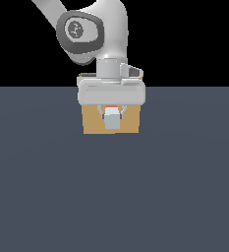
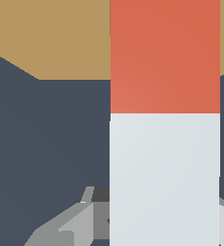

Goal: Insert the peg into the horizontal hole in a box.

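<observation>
Your hand (image 1: 111,114) is clamped on the peg (image 1: 111,119), held level in front of the box (image 1: 92,123), orange end toward it. Next, line it up with the unseen hole and push straight in.

one peg (image 1: 111,118), one box (image 1: 92,122), one end effector (image 1: 111,112)

No writing, label or number can be read anywhere here. The round grey cap on the arm (image 1: 79,30) carries a pale mark, too blurred to make out.
</observation>
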Robot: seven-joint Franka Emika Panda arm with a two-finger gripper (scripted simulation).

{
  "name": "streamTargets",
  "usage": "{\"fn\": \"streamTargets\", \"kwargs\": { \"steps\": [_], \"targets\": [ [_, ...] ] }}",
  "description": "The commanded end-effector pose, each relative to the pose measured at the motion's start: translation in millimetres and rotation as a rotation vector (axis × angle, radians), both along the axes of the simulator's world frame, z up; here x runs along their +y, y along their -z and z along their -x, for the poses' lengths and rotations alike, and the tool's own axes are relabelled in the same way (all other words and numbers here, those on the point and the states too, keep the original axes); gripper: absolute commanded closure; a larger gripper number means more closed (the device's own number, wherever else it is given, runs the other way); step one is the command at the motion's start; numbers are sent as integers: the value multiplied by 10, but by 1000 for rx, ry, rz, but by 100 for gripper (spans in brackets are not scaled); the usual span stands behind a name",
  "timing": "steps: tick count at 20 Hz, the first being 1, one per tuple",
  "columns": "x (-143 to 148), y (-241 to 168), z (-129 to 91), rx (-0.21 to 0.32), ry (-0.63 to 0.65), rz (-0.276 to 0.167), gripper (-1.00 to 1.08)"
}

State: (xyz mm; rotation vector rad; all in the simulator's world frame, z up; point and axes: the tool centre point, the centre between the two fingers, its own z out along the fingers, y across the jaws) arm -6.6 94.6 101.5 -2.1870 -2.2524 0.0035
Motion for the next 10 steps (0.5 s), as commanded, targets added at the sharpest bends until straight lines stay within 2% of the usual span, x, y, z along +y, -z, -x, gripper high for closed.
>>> {"fn": "streamTargets", "kwargs": {
  "steps": [1, 6, 10],
  "targets": [
    [221, -27, -4, -5, 0, -1, 108],
    [491, -30, -6, -6, 0, -1, 108],
    [559, -34, -7, -7, 0, -1, 108]
  ]
}}
